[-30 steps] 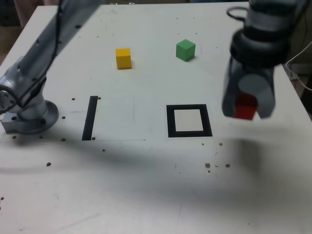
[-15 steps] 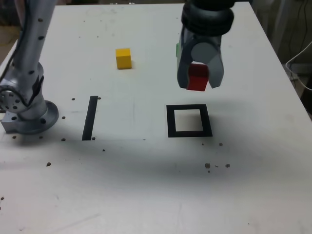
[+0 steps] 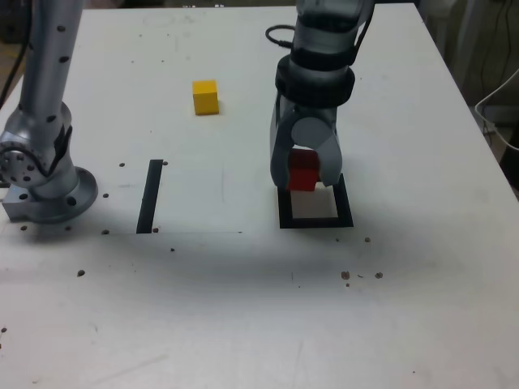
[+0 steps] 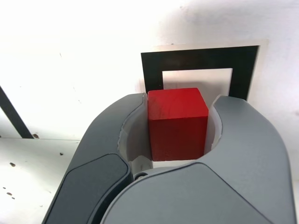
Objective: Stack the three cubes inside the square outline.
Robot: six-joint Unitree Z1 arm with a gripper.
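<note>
Tool: the grey two-jaw tool (image 3: 306, 172) is clamped on the small solid red cube (image 3: 303, 171).
Change: it has swung in from the exterior view's right and dropped over the thick black square outline (image 3: 315, 220).
Meaning: first cube looks ready to set down.
Others: small yellow cube (image 3: 205, 96) waits on the white surface (image 3: 243, 308); green cube hidden.

A cube (image 3: 303, 172) hangs over the square outline (image 3: 315, 222); another cube (image 3: 205, 96) sits well apart.

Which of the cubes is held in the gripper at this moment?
The red cube: it sits clamped between the jaws of the gripper over the square outline. The yellow cube rests alone on the table, far from the gripper.
</note>
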